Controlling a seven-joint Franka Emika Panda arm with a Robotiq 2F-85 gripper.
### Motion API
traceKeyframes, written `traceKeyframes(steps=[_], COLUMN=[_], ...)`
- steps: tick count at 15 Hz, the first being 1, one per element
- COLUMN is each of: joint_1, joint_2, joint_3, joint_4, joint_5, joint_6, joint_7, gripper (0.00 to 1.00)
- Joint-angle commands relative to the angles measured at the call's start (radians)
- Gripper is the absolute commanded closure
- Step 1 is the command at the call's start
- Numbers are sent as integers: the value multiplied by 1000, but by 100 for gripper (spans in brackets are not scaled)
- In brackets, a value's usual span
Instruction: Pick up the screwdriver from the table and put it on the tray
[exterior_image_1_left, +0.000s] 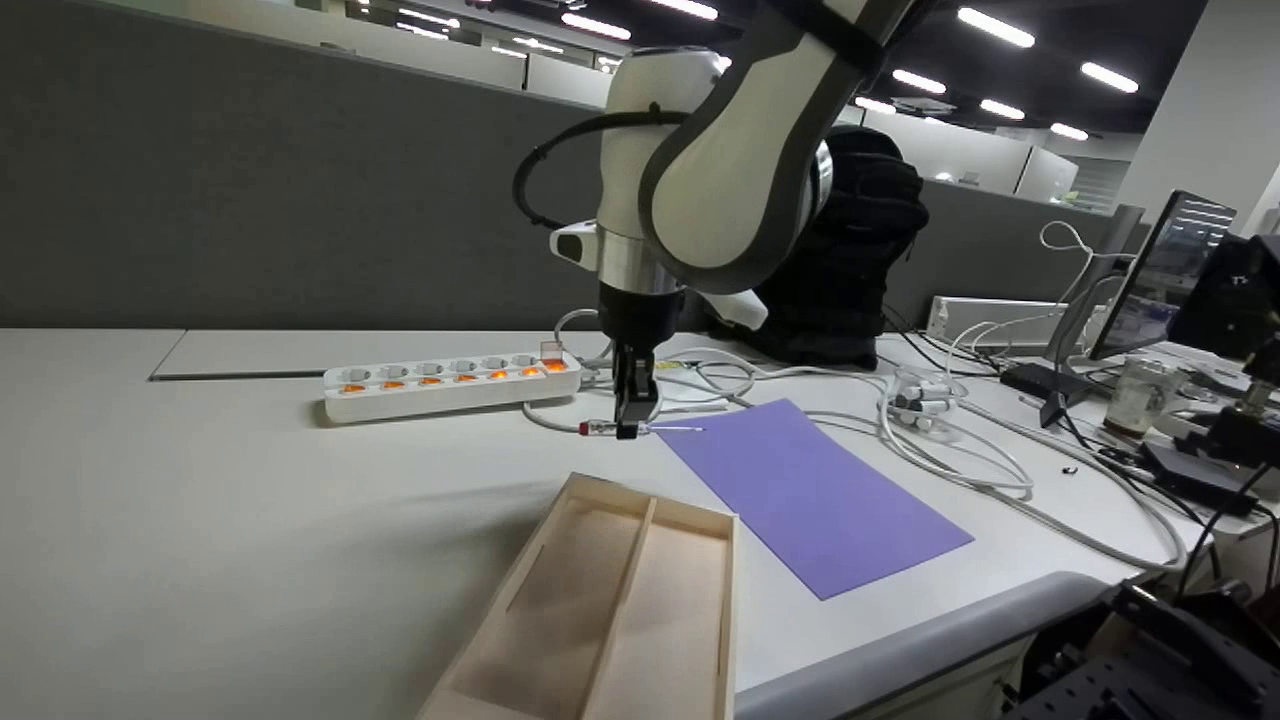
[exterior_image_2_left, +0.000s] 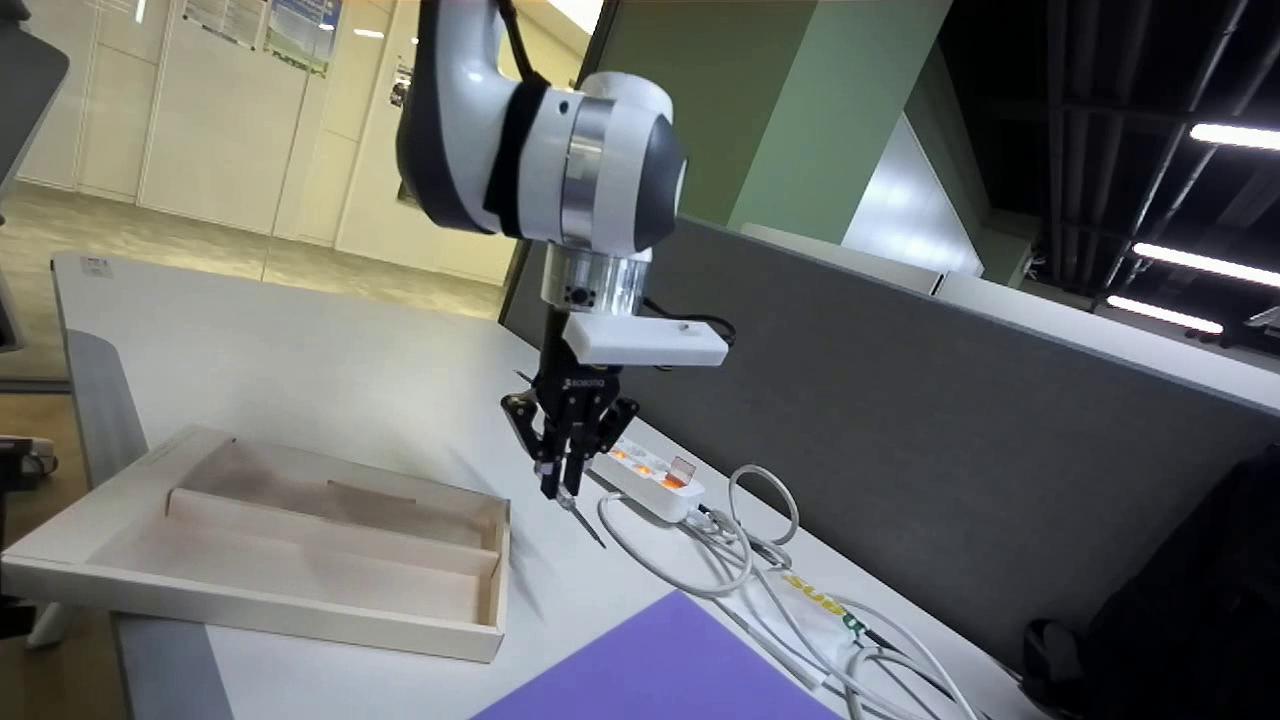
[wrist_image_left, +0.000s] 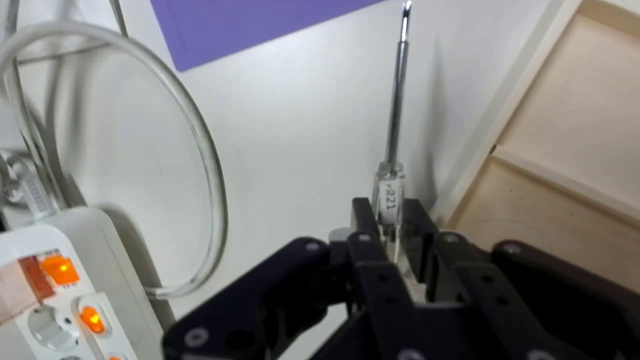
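Note:
My gripper (exterior_image_1_left: 627, 430) is shut on the screwdriver (exterior_image_1_left: 600, 428), around its clear handle. The handle end is red and the thin metal shaft sticks out level to one side. In the wrist view the screwdriver (wrist_image_left: 396, 110) points up the picture between the fingertips (wrist_image_left: 387, 207), its shadow apart from it. It is held above the pale table (exterior_image_1_left: 250, 540). The beige tray (exterior_image_1_left: 733, 600) lies on the table close by, beyond its short end from the gripper. The tray (exterior_image_2_left: 300, 618) has a lengthwise divider and no object shows in it. The tray rim (wrist_image_left: 507, 105) is right of the screwdriver in the wrist view.
A white power strip (exterior_image_1_left: 450, 400) with lit orange switches lies near the gripper. A flat purple mat (exterior_image_1_left: 800, 500) lies beside the tray. Loose white cables (exterior_image_2_left: 690, 590) loop around the strip and mat. A grey partition (exterior_image_1_left: 300, 200) and a black backpack (exterior_image_1_left: 840, 270) stand behind.

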Motion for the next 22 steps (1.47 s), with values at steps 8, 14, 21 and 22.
traceKeyframes(steps=[8,14,21,22], joint_1=[52,96,98,98], joint_2=[-38,25,122,127], joint_3=[64,17,-4,-5], joint_4=[-92,-52,12,19], joint_5=[-12,-67,-78,-80], joint_6=[-2,-15,-31,-30], joint_7=[-84,-38,-50,-50], gripper=[95,95,95,95])
